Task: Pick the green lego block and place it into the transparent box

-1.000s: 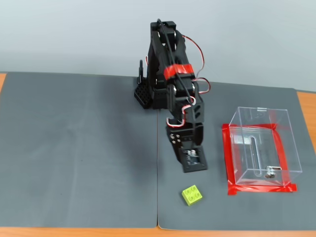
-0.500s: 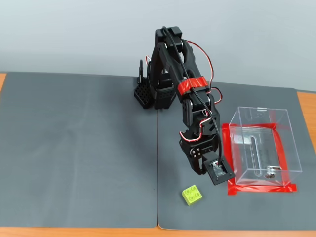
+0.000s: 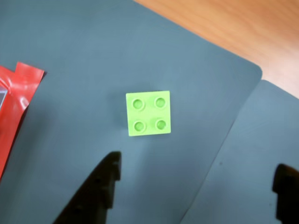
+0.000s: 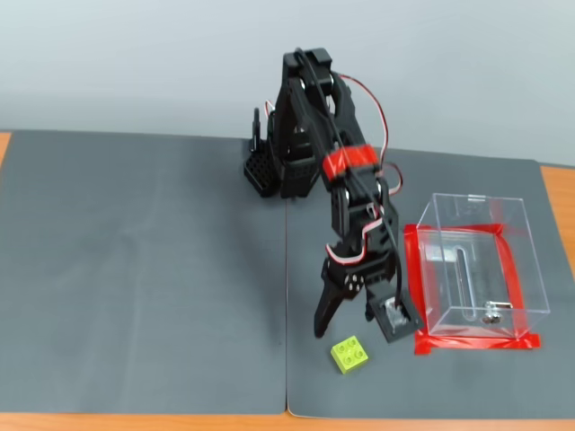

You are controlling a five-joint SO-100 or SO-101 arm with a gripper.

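The green lego block (image 4: 349,354) lies flat on the grey mat near its front edge, four studs up. It sits mid-frame in the wrist view (image 3: 148,113). My gripper (image 4: 358,330) hangs just behind and above it with its jaws spread wide and nothing between them. In the wrist view the two dark fingertips of the gripper (image 3: 198,170) stand at the bottom edge, short of the block and apart from it. To the right in the fixed view stands the transparent box (image 4: 517,269), empty but for a small metal piece, with red tape (image 4: 476,342) around its base.
Two grey mats meet at a seam (image 4: 286,359) just left of the block. Bare wooden table (image 3: 224,28) shows beyond the mat's front edge. The arm's black base (image 4: 269,175) stands at the back. A strip of the box's red tape (image 3: 16,107) enters the wrist view at left.
The gripper has gone from shut to wide open. It has also moved slightly forward, closer over the green block. Block and box have not moved.
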